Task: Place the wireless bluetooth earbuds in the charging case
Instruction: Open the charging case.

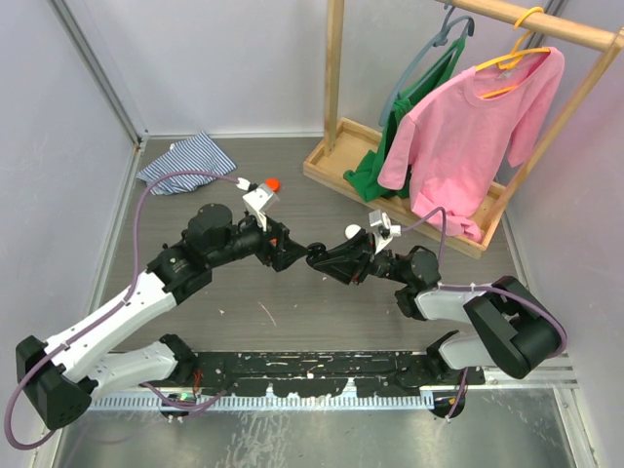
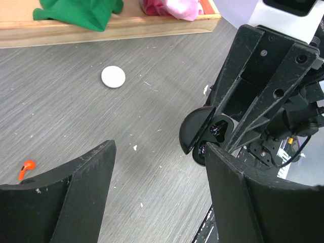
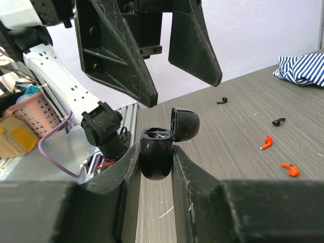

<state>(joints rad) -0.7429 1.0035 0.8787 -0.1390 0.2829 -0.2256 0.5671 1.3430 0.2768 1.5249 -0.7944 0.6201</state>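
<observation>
While right gripper (image 3: 155,152) is pinching open charging case (image 3: 156,164), left gripper (image 2: 159,149) is hovering spread, empty — tiny earbuds (image 3: 267,142) likely slipping at pickup.

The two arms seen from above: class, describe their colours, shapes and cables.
Both have white shell links and black joints. A purple cable loops along the left arm; another trails the right arm. The left gripper has broad, scuffed black fingers.
</observation>
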